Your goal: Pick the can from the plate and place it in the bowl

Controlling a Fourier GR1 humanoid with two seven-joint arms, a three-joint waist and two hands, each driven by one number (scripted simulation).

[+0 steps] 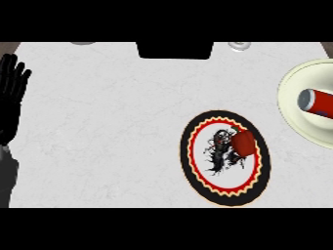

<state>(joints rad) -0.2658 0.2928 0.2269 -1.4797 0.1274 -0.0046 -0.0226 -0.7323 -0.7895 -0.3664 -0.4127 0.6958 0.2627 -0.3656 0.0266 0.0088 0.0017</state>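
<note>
No brand, label or writing can be read anywhere: the can (pixel 324 104) shows only a plain red side and a grey end, with no lettering visible.

The can lies on its side inside the cream bowl (pixel 293 85), which sits at the right edge of the view and is partly cut off by it. The can's grey end points toward the bowl's left wall, and its red body runs off to the right.

Taking the bowl as the landmark, the plate (pixel 226 197) lies below and to the left of it, apart from it, on the white counter (pixel 111 122). The plate has a black rim, a red and yellow zigzag ring, and a black figure on its white middle. A small red patch (pixel 242 144) shows on the right part of that middle; what it is cannot be told.

The left hand (pixel 3 93) shows far to the left of the bowl, at the view's left edge, resting with straight fingers spread slightly and pointing up, holding nothing. The can is well apart from it, across the whole counter. The right hand does not show.

Above and to the left of the bowl, a dark rectangular object (pixel 175 49) sits at the counter's far edge.
</note>
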